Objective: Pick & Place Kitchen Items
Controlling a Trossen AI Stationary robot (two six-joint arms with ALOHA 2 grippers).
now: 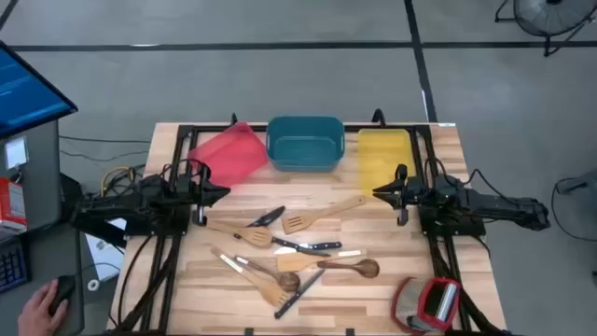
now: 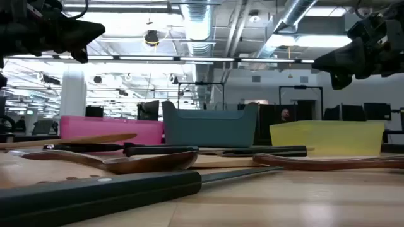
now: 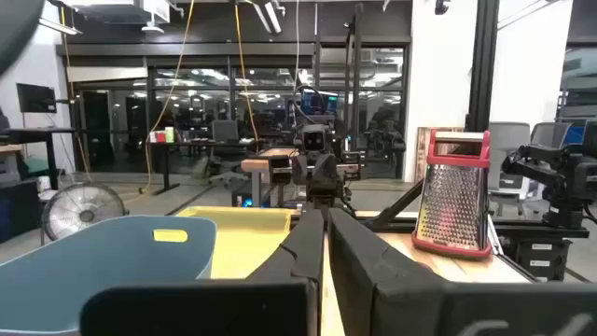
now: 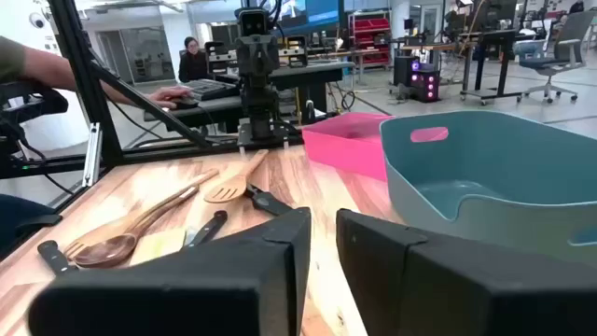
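Utensils all lie loose on the table [image 1: 485,280], in a cluster between the two arms and nearer the front edge than the trays; none sits in a tray yet. Left gripper [image 1: 222,192] hovers at the left edge of the pile, fingers pressed together, nothing in them. Right gripper [image 1: 381,193] hovers on the right, just in front of the yellow tray [image 1: 381,154], fingers nearly closed with a thin gap between them in the right wrist view, also carrying nothing.

Key relation: the slotted spatula [image 1: 322,217] lies just left of the right gripper's tip. Its handle runs up and right toward that gripper, and its slotted head points away toward the table's middle. The long axis is a shallow diagonal, roughly in line with the gripper's reach, so the right arm is judged nearer for this one. A wrist turn is likely needed so the fingers cross the handle rather than run along it.

For the left gripper, the nearest piece is another slotted spatula [image 1: 266,218], down and right of its tip, also lying diagonal. The wooden spoon [image 1: 341,268] and the remaining pieces lie farther forward, well apart from both tips.

Red tray [image 1: 229,152], teal tray [image 1: 304,142] and yellow tray stand in a row behind. The grater [image 1: 427,304] lies at the front right corner.
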